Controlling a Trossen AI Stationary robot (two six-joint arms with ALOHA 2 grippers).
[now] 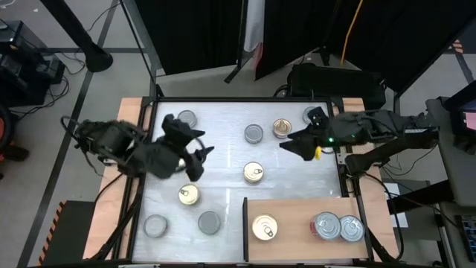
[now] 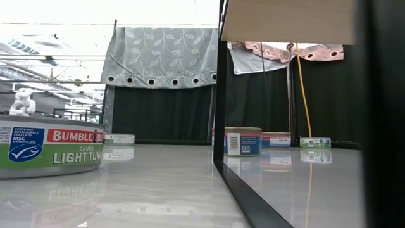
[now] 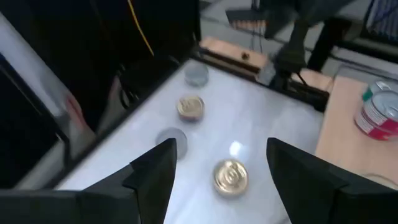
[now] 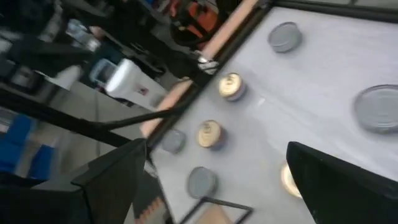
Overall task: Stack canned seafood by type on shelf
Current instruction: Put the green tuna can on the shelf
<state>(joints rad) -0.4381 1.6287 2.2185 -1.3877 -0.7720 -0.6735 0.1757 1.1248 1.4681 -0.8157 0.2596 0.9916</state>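
High view: shelf (image 1: 297, 212) sits at the table's (image 1: 223, 149) 5 o'clock corner, long axis 9–3, flush to the near edge. On it: one gold-top can (image 1: 265, 227) toward its 9 o'clock end, two silver-top cans (image 1: 326, 225) touching each other toward 3 o'clock; bare board between them. Loose cans all lie flat, tops up: gold ones at centre (image 1: 253, 173), at 12 o'clock (image 1: 282, 128) and at 7 o'clock (image 1: 188, 195); silver ones at (image 1: 253, 133), (image 1: 187, 118), (image 1: 155, 225), (image 1: 210, 221). Left gripper (image 1: 195, 152) hangs over the table's 9 o'clock half, fingers apart, nothing in them. Right gripper (image 1: 294, 141) sits over the 2 o'clock area, fingers spread wide, empty. A silver can and a gold can on the table between the two grippers.

Low view: a tuna can (image 2: 50, 147) close up at 9 o'clock, more cans (image 2: 243, 140) upright far back; shelf edge (image 2: 288, 20) overhead at 1 o'clock.

Left wrist: fingers (image 3: 155, 177) parted, gold can (image 3: 231, 175) on the table between them but beyond, not touched.

Right wrist: fingers (image 4: 112, 180) wide, cans on the table between them but beyond, not touched.
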